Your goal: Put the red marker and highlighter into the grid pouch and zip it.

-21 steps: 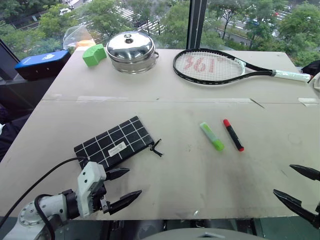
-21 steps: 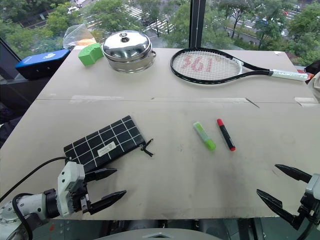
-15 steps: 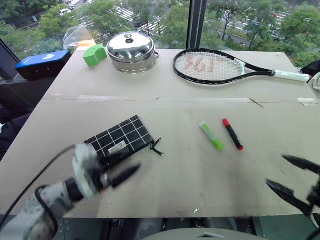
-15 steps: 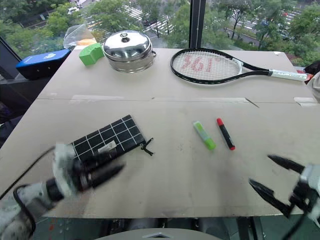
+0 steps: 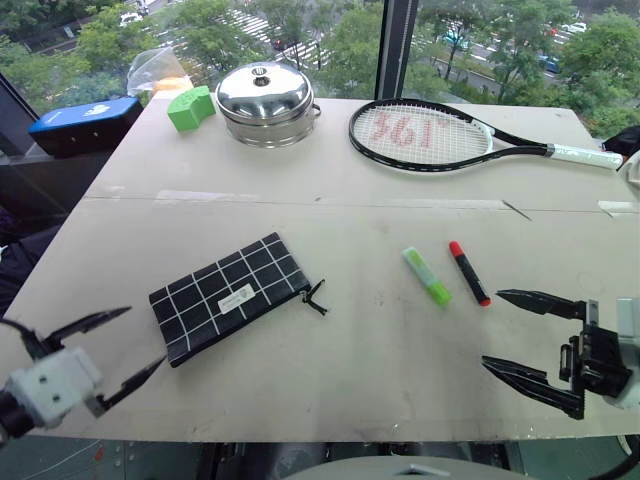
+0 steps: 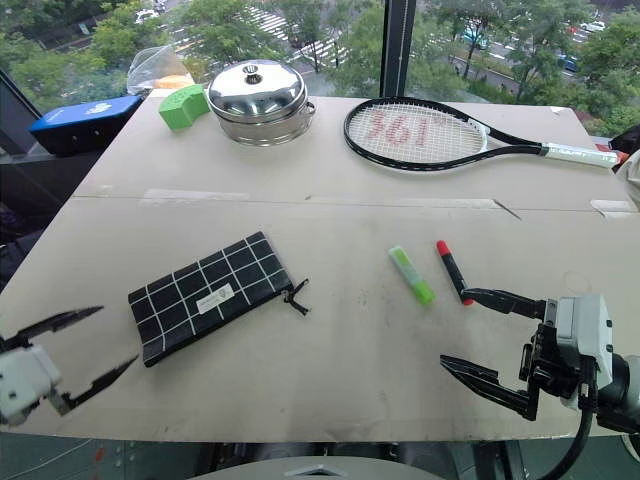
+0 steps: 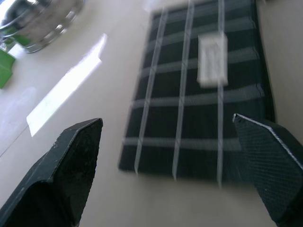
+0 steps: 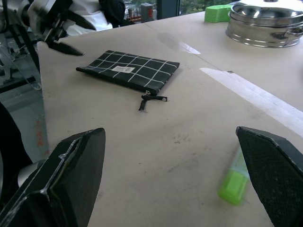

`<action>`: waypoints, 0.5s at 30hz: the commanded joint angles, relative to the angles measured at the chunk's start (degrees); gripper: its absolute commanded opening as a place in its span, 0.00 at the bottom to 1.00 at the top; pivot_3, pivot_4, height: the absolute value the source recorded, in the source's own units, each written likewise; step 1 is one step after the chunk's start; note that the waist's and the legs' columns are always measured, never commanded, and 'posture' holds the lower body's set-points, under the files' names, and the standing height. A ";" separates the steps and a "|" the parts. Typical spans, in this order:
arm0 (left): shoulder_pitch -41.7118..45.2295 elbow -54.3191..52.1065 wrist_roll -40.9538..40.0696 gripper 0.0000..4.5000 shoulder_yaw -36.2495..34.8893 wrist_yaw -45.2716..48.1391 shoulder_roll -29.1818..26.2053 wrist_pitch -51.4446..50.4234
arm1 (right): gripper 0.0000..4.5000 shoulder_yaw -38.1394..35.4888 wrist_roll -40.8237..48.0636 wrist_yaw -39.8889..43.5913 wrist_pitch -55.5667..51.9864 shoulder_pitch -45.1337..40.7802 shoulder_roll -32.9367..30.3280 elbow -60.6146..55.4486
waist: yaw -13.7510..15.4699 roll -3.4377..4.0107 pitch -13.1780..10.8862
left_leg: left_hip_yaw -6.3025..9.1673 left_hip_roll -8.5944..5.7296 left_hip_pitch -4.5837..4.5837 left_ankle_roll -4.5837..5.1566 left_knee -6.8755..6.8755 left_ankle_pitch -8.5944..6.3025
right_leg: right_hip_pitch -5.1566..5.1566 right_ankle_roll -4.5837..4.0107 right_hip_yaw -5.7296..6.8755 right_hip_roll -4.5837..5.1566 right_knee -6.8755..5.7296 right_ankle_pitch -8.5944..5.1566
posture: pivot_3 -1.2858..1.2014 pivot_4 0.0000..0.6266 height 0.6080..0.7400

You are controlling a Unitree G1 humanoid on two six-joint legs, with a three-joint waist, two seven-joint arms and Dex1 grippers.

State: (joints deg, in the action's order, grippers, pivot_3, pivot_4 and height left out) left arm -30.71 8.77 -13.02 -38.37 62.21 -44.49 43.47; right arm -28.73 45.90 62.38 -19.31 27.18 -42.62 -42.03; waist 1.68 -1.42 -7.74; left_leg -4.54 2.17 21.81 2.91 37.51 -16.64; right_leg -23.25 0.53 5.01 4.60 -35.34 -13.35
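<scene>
The left claw point(image 5: 112, 343) hangs open and empty at the bench point(image 5: 330, 360) edge, just left of the grid pouch point(image 5: 230, 296). The grid pouch lies flat on the bench, its zipper cord point(image 5: 316, 297) on the right end. Well to the right of the pouch lie the highlighter point(image 5: 425, 275) and then the red marker point(image 5: 467, 272), side by side and apart. The right claw point(image 5: 520, 335) is open and empty, near the marker, far right of the pouch.
</scene>
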 commanded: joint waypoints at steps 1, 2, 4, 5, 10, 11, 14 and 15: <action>0.85 6.87 5.88 1.00 -0.48 -3.51 0.54 15.13 | 0.99 -0.61 0.84 0.10 0.29 -0.39 -0.90 -1.08 | 0.16 -0.01 0.01 | -0.03 0.00 -0.01 -0.07 0.00 -0.04 | 0.00 0.00 0.02 0.05 0.00 0.00 | 0.52 0.24 1.00; 1.39 8.95 8.70 1.00 -0.03 -5.39 1.00 17.90 | 0.99 -0.96 1.30 0.03 -0.11 -0.58 -1.33 -1.29 | 0.24 -0.01 0.01 | -0.08 0.00 -0.03 -0.08 0.00 -0.06 | 0.00 0.01 0.10 0.18 -0.01 0.01 | 0.52 0.24 1.00; 2.40 12.22 13.21 1.00 0.70 -8.86 1.52 21.24 | 0.99 -1.47 1.97 0.20 -0.64 -0.75 -2.03 -1.49 | 0.30 0.02 0.00 | -0.11 0.00 -0.04 -0.07 0.00 -0.05 | 0.00 0.03 0.36 0.38 -0.05 0.01 | 0.52 0.24 1.00; 2.81 13.06 15.14 1.00 1.21 -10.39 1.55 22.80 | 0.99 -1.71 2.31 0.65 -0.80 -0.67 -2.45 -1.49 | 0.32 0.01 0.01 | -0.10 0.00 -0.04 0.04 0.00 0.01 | 0.00 0.03 0.43 0.40 -0.06 0.02 | 0.52 0.24 1.00; 5.92 15.18 23.68 1.00 3.79 -18.47 1.71 24.14 | 0.99 -1.69 2.89 3.23 -0.32 -0.11 -4.29 -1.55 | 0.79 0.37 0.28 | -0.05 0.03 -0.03 0.16 -0.02 0.07 | 0.02 0.03 0.62 0.40 -0.12 0.02 | 0.52 0.24 1.00; 6.96 15.57 25.44 1.00 4.43 -20.23 1.63 23.95 | 0.99 -1.27 2.70 3.77 -0.12 -0.25 -4.61 -1.75 | 0.81 0.46 0.36 | -0.06 0.03 -0.04 0.16 -0.02 0.08 | 0.03 0.03 0.63 0.41 -0.13 0.02 | 0.52 0.24 1.00; 10.20 16.26 31.03 1.00 6.89 -25.53 1.23 22.20 | 0.99 1.31 1.12 5.87 1.30 -1.34 -5.54 -2.51 | 0.85 0.79 0.50 | -0.07 0.02 -0.13 0.17 -0.01 0.08 | 0.13 0.06 0.70 0.43 -0.21 0.01 | 0.52 0.24 1.00; 10.89 16.81 32.59 1.00 7.61 -27.08 0.81 21.90 | 0.99 2.24 1.01 6.27 1.55 -2.14 -5.63 -2.61 | 0.85 0.84 0.53 | -0.06 0.03 -0.16 0.17 -0.01 0.08 | 0.13 0.12 0.72 0.42 -0.26 -0.02 | 0.52 0.24 1.00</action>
State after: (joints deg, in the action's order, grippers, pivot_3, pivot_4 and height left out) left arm -20.63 23.81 14.87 -32.90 38.21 -42.89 67.20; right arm -27.36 47.01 67.26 -19.36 26.30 -47.41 -42.71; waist 2.52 -0.58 -7.20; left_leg -4.60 2.20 21.63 3.08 37.51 -16.56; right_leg -23.12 0.72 5.74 5.01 -35.65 -13.42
